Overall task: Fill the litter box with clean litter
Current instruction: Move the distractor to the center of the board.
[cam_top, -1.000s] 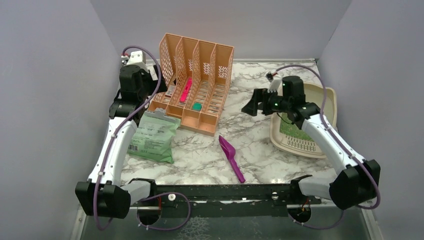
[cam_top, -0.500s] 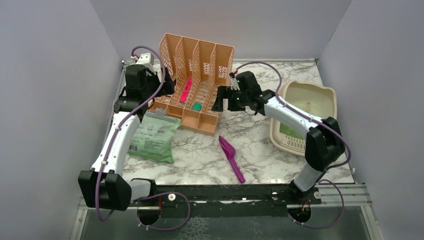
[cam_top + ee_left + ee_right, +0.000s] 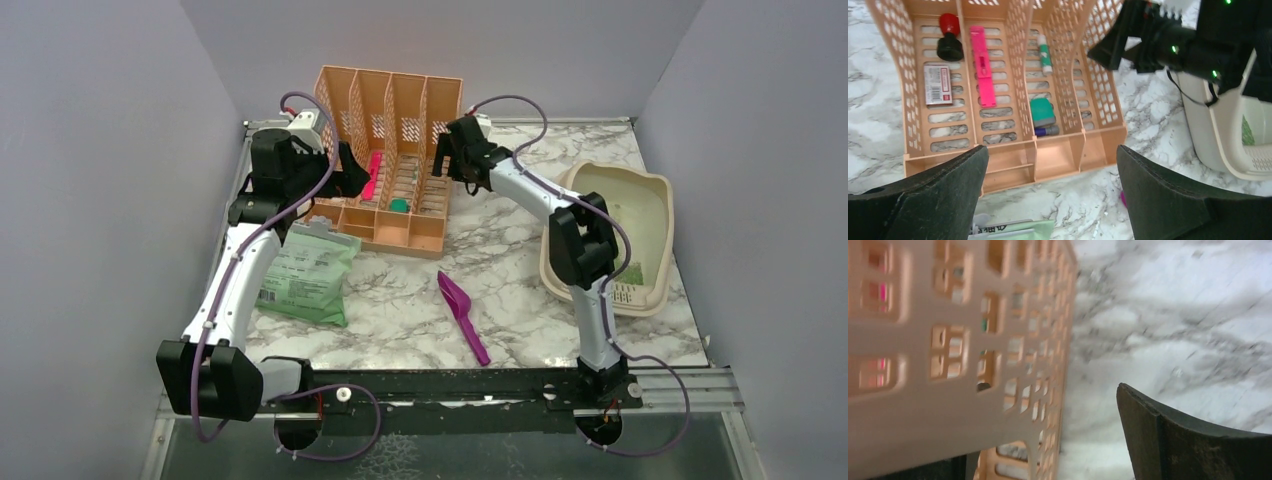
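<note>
Both arms are built alike: long white tube-like links joined by chunky black joint housings. The left arm (image 3: 225, 290) and the right arm (image 3: 592, 320) each carry a thin purple cable (image 3: 510, 97) that hangs in loose loops between wrist and base. They are bolted to a black rail (image 3: 450, 385) dotted with pale round fasteners (image 3: 343, 394). Small green lights (image 3: 1174, 49) glow on the right arm's black wrist housing. The left gripper (image 3: 1051, 150) has two broad, wedge-shaped fingers (image 3: 928, 205) of matte black with a fine speckled grain. The right gripper (image 3: 1043, 422) shows a finger (image 3: 1193, 445) of the same dark material, its edge rounded.
</note>
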You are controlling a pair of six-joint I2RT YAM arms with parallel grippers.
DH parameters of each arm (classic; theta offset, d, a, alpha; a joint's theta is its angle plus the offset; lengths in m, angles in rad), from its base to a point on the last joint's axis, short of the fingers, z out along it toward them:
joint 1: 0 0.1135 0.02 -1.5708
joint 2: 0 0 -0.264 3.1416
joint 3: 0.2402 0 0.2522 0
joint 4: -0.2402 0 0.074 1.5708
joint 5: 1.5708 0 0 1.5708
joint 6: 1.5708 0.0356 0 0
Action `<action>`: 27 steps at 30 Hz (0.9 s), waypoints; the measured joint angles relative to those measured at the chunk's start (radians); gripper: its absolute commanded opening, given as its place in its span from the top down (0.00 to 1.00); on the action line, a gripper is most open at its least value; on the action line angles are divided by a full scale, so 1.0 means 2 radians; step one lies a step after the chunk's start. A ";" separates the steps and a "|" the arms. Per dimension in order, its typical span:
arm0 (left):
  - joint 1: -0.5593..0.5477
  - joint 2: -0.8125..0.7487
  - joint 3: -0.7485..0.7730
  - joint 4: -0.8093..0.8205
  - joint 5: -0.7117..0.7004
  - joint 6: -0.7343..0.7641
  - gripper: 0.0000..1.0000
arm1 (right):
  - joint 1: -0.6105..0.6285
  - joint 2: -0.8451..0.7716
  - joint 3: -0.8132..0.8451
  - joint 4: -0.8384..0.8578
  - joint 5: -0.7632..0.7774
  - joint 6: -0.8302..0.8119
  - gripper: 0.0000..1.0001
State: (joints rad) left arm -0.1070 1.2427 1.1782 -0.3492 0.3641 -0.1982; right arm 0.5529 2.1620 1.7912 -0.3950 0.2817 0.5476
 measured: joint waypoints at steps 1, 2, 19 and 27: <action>0.000 0.000 -0.001 0.001 0.012 0.001 0.01 | -0.006 0.010 0.015 0.001 0.006 0.000 0.04; 0.000 0.001 -0.001 0.001 0.022 0.001 0.01 | -0.015 0.020 0.030 0.002 0.009 -0.001 0.05; -0.158 0.123 0.005 -0.010 0.036 0.018 0.02 | -0.088 -0.003 0.036 0.017 -0.082 -0.039 0.00; -0.205 0.159 0.010 -0.011 0.005 0.018 0.01 | -0.097 -0.225 -0.172 0.060 -0.140 -0.074 0.00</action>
State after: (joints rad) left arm -0.5179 1.5616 1.1984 -0.3706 0.3737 -0.1631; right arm 0.3599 1.7115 1.4479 -0.2760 0.0010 0.3988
